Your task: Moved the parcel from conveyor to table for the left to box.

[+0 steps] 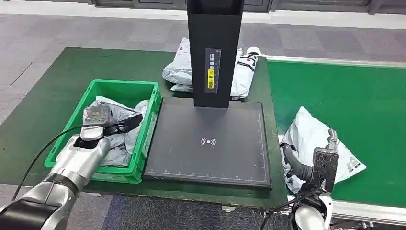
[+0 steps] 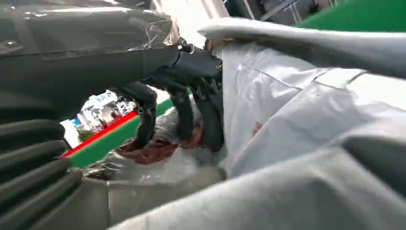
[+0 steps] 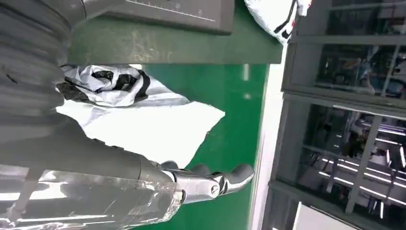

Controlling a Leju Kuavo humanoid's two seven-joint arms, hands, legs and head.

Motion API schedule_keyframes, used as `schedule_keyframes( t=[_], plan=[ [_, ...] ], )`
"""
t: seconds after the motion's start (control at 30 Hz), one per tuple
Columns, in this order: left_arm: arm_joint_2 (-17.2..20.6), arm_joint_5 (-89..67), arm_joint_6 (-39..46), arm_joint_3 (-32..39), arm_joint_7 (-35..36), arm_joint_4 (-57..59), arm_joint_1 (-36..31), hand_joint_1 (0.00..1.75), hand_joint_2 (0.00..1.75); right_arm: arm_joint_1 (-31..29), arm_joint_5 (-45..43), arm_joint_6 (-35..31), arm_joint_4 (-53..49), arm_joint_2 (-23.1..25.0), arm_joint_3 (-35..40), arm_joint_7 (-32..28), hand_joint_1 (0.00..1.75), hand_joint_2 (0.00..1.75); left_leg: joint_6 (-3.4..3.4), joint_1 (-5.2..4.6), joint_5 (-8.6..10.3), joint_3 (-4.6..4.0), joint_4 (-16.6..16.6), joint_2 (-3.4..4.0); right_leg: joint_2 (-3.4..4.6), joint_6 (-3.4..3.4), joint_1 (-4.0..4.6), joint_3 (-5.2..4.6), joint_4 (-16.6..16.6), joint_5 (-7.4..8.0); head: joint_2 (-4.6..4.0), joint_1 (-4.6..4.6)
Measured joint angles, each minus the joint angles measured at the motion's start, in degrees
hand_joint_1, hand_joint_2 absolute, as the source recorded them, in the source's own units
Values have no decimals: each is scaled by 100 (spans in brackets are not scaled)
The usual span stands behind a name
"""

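Observation:
A grey-white parcel lies on the green conveyor by its near left edge. My right hand hovers over the parcel's near side. In the right wrist view its fingers stretch out past the parcel with nothing between them. My left hand reaches into the green box, fingers spread over the grey parcels inside. In the left wrist view the dark fingers touch a crumpled parcel with their tips, gripping nothing.
A black scanner plate with a tall black post stands on the green table between box and conveyor. More parcels are piled behind the post. The conveyor's metal rim runs along its near side.

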Motion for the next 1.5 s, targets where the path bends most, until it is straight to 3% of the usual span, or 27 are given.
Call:
schedule_keyframes(
  t=[0.33,0.43,0.53,0.77,0.93,1.17,1.3,1.5],
  plan=[
    [-99,-286,-92,39,249,624,-218,0,0,1,120,125,-7,35,-4,31,0,175,4,0,3,1,0,1,0,2,-5,1,0,1,0,0],
    [-134,-321,245,114,210,646,-212,0,0,23,129,129,-55,48,-33,44,0,175,5,-1,4,0,1,0,-1,2,-5,0,0,2,-2,0],
    [-239,-273,1160,265,39,488,-202,0,0,103,140,87,-166,70,-118,94,0,175,6,-1,6,-6,4,-12,-12,3,-3,-1,0,2,-2,0],
    [-455,94,2878,625,-585,-1033,33,0,0,219,151,-20,-306,103,-192,109,0,175,10,-2,0,-10,4,0,-1,6,-8,-7,-1,3,-2,0],
    [-488,127,2997,734,-640,-2028,239,0,0,222,151,-33,-306,103,-192,109,0,175,13,-3,-3,-10,3,-1,-5,7,-5,-7,-2,2,-2,0],
    [-494,-324,3871,874,-859,-3451,800,0,0,160,96,-53,-249,103,-190,-13,0,175,10,-2,0,-12,1,0,-5,5,-2,-7,0,1,-2,0],
    [-610,-212,3930,1117,-1381,-4620,1290,0,0,127,157,-138,-133,94,-164,-13,0,175,14,-2,-4,-15,1,-4,-8,9,-4,-9,-1,-7,-2,0],
    [-695,-173,3932,1283,-1438,-5370,1577,0,0,92,175,-138,-63,92,-140,-13,0,175,15,-2,-4,-18,1,-7,-14,9,-6,-8,-1,-7,-2,0]
  ],
)
